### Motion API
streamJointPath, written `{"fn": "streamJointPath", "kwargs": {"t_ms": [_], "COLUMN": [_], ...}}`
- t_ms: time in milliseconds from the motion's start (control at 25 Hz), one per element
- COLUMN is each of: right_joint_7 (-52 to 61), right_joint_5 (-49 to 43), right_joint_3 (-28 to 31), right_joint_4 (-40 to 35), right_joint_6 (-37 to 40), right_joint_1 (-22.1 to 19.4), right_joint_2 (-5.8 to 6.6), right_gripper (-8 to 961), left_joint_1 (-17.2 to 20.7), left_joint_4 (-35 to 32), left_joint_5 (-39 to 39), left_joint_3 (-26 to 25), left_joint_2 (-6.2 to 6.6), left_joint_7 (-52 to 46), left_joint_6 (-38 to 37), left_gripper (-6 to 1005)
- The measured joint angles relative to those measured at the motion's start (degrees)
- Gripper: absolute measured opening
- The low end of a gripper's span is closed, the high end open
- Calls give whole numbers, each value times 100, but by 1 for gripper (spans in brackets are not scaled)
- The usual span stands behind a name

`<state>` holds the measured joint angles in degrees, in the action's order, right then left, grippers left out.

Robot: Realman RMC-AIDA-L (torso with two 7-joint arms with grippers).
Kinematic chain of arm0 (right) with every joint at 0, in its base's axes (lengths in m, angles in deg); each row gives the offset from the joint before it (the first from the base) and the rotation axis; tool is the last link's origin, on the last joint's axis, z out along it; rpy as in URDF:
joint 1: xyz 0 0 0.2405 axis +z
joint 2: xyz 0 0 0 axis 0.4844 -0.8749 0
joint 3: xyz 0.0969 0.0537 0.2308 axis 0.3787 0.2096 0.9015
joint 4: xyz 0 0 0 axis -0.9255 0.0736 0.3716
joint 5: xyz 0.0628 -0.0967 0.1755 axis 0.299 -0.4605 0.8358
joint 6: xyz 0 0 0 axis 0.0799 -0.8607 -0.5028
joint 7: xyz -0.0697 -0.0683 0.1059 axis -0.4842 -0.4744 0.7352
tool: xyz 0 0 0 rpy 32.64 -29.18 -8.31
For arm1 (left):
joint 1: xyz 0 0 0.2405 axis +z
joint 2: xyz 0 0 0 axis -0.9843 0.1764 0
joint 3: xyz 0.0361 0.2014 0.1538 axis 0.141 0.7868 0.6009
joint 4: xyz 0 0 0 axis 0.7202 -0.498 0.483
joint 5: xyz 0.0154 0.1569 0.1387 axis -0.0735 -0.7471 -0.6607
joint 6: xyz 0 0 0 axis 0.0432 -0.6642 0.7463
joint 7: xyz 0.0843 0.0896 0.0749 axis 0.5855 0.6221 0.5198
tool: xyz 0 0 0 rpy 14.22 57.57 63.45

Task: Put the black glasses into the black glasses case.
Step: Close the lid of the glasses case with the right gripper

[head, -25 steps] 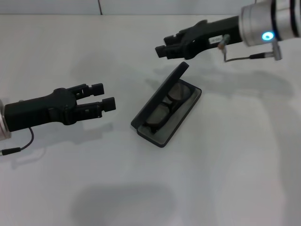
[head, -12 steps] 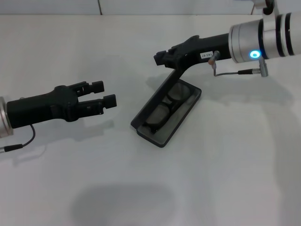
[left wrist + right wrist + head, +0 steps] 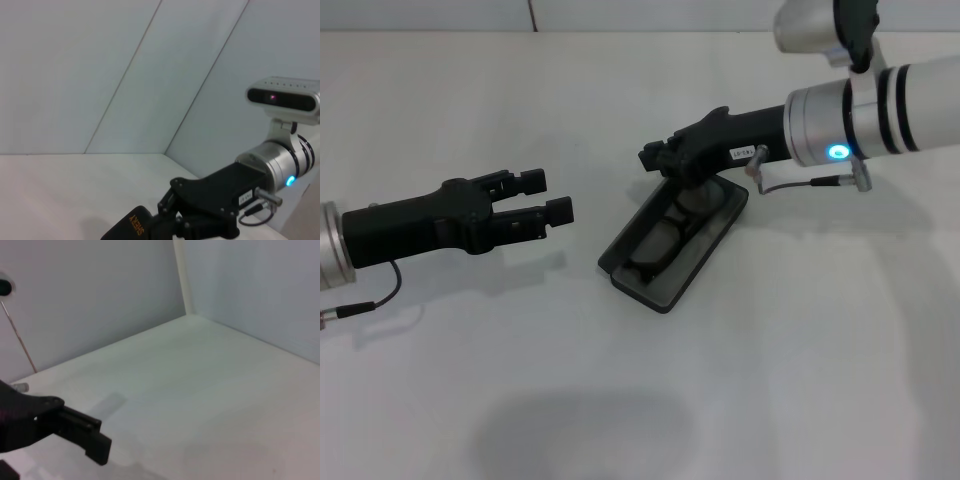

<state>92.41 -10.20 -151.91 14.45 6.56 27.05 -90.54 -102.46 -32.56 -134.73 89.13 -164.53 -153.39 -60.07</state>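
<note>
The black glasses case (image 3: 705, 255) lies open at the table's middle. Its lid (image 3: 628, 232) stands half raised on the left side. The black glasses (image 3: 665, 235) lie inside on the grey lining. My right gripper (image 3: 657, 160) is shut and sits on the lid's far top edge. The left wrist view shows this gripper (image 3: 172, 207) against the lid with its orange "SHERY" lettering (image 3: 136, 227). My left gripper (image 3: 552, 196) is open and empty, hovering left of the case.
The white table (image 3: 800, 380) stretches wide around the case, with bare room in front and to the right. The right wrist view shows the left gripper's fingers (image 3: 95, 440) and the white walls behind.
My right gripper has come down and toward the case onto the lid's top edge, and the lid still stands about as high as before. The left gripper has shifted slightly right.
</note>
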Motion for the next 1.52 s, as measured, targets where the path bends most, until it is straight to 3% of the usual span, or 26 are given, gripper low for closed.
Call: {"fn": "streamJointPath", "kwargs": {"t_ms": [200, 440, 840, 1080, 1520], "right_joint_7": [-128, -303, -544, -1081, -1503], "right_joint_5": [549, 974, 1152, 1790, 2197], "right_joint_3": [-680, -1081, -1117, -1243, -1500], "right_joint_4": [-40, -32, -79, -78, -62], "right_joint_6": [-329, -495, -500, -505, -671], "right_joint_1": [-83, -181, -525, -838, -1011], "right_joint_2": [0, 0, 0, -1, 0], "right_gripper": [62, 63, 64, 64, 65], "left_joint_1": [-1, -19, -70, -91, -141], "left_joint_4": [9, 11, 20, 21, 29], "left_joint_5": [0, 0, 2, 2, 2], "left_joint_3": [-1, -1, -1, -1, -1], "left_joint_2": [-16, -31, -41, -54, -52], "left_joint_7": [2, 5, 6, 6, 6], "left_joint_6": [56, 69, 155, 179, 212], "left_gripper": [875, 876, 876, 876, 876]}}
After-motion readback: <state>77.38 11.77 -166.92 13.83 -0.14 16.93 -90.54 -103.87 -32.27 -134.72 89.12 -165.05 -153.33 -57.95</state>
